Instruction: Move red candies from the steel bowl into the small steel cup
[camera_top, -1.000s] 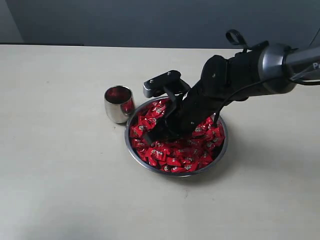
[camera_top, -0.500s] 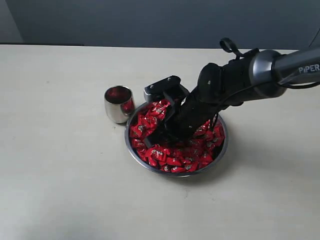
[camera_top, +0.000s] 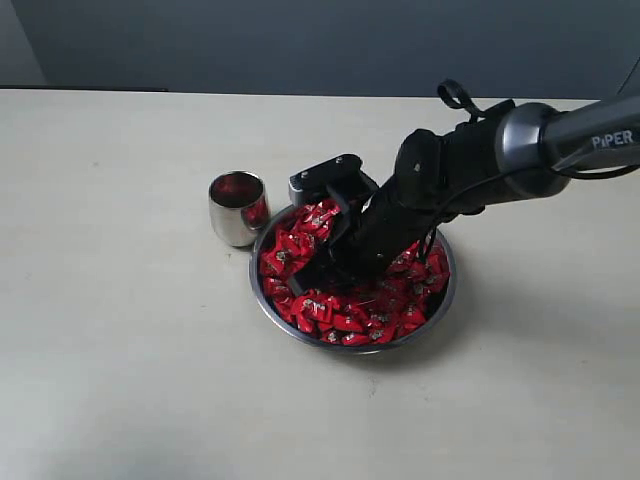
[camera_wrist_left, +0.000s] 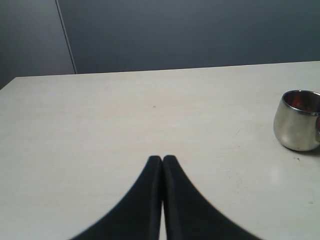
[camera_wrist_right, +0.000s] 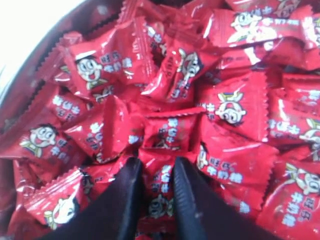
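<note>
The steel bowl sits mid-table, heaped with red candies. The small steel cup stands upright just left of it, its inside reflecting red. My right gripper reaches down into the left part of the pile. In the right wrist view the right gripper has its two black fingers pressed on either side of one red candy, amid other candies. My left gripper is shut and empty above bare table, with the cup off to one side.
The pale table spreads round the bowl and cup, with a dark wall behind it. A grey camera block on the right wrist hangs over the bowl's far rim, close to the cup. The bowl's wall shows beside the candies.
The right arm has sunk slightly deeper into the bowl, and its fingers have closed in on a candy. Bowl and cup have not moved.
</note>
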